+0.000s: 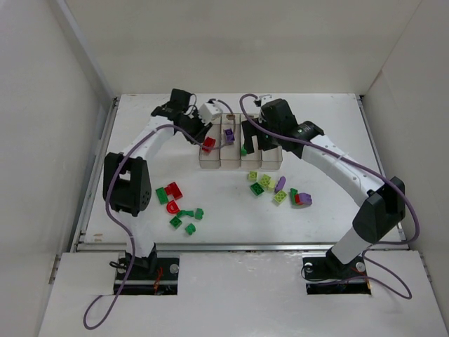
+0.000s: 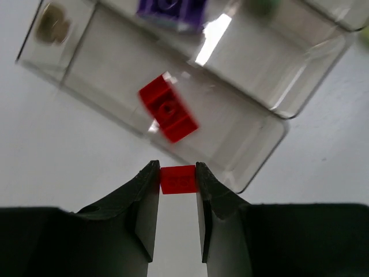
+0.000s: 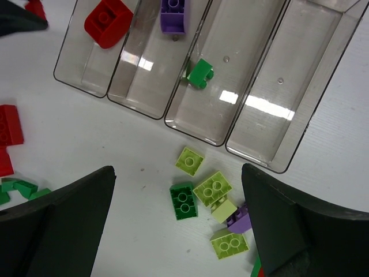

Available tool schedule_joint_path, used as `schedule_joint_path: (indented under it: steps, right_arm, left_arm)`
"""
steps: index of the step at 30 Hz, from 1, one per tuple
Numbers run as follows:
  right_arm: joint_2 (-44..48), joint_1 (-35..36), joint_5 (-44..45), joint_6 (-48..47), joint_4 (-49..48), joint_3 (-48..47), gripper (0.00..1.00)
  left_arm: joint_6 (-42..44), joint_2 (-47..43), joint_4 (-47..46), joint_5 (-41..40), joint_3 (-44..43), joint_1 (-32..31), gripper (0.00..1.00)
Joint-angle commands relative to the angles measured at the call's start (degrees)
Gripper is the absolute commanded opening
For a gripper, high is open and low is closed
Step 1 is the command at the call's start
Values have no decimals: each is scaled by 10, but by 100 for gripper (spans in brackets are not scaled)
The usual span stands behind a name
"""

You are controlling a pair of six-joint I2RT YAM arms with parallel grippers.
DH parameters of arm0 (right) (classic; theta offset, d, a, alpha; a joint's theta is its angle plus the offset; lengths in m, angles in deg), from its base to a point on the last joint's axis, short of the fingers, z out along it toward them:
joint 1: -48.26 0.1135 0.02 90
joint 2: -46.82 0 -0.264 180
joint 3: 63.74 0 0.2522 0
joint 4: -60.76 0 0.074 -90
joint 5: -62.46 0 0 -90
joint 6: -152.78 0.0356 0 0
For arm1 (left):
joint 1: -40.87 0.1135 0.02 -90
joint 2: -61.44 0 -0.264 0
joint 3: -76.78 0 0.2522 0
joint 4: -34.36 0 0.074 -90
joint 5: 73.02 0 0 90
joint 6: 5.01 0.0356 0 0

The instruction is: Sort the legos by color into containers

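Four joined clear containers (image 1: 271, 159) stand mid-table. In the right wrist view the left bin (image 3: 78, 69) holds a red lego (image 3: 108, 22), the second a purple one (image 3: 174, 14), the third a dark green one (image 3: 200, 73); the fourth bin (image 3: 288, 81) is empty. My left gripper (image 2: 177, 171) is shut on a small red lego (image 2: 179, 180), above the near end of the left bin (image 2: 248, 138), where another red lego (image 2: 168, 109) lies. My right gripper (image 3: 179, 213) is wide open and empty, above loose yellow-green (image 3: 213, 188) and dark green (image 3: 184, 200) legos.
Loose red and dark green legos (image 1: 175, 200) lie left of centre. A mixed cluster of yellow-green, purple, green and red legos (image 1: 279, 189) lies in front of the bins on the right. White walls enclose the table on three sides.
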Motion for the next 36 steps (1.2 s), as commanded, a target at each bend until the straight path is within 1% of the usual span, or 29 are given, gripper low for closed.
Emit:
schedule_joint_path:
  steps: [1,4,8,11,12,13,17,18,19,20,21,23,24,25,26,27,29,30,32,36]
  right_arm:
    - [13,1,23,9,-16,-17,95]
    - [27,1,28,9,-9,-5,95]
    - [42,1,35,9,-9,6,95]
    - [48,1,40,9,-14,12,95]
    - [48,1,40,9,-14,12,95]
    - [48,1,33,9,-14,12,95]
    - [53,1,27,9,-14,12,95]
    - [58,1,27,9,-19,18,95]
    - [58,1,27,9,-19,23,95]
    - [64,1,27,9,-19,29,95]
    - [64,1,27,9,-19,29,95]
    - [64,1,27,9,-25,43,95]
    - [64,6,27,9,-31,49,95]
    - [64,6,19,9,-37,55,95]
    - [64,6,18,9,-37,55,95]
    - [57,6,12,4,-37,55,95]
    - [49,12,5,-1,-37,50,95]
    - [41,12,5,-1,-37,41,95]
    - [34,18,0,-7,-37,33,95]
    - [34,18,-6,-12,-37,33,95]
  left_arm:
    - [-10,-15,23,46,2,-42,8]
    - [-5,0,7,25,8,-53,14]
    - [6,5,2,17,1,-53,39]
    - [32,0,19,22,-13,-71,81]
    - [32,0,19,22,-14,-76,87]
    - [32,-8,24,28,-19,-82,100]
    - [-9,-35,31,34,-26,-77,100]
    - [-14,-56,40,34,-26,-71,97]
    - [-14,-68,48,34,-26,-50,97]
    - [3,-90,85,34,-26,-27,95]
    - [34,-100,119,34,-21,-26,95]
    - [115,-118,201,23,-3,-1,100]
    - [145,-129,254,8,41,4,100]
    - [174,-150,266,-12,71,4,100]
    - [174,-161,267,-50,102,-2,100]
    - [174,-169,257,-66,160,-7,100]
    - [143,-180,224,-85,203,-18,100]
    - [127,-186,215,-80,232,-18,100]
    - [101,-191,168,-80,259,-18,100]
    - [54,-191,89,-117,305,-24,100]
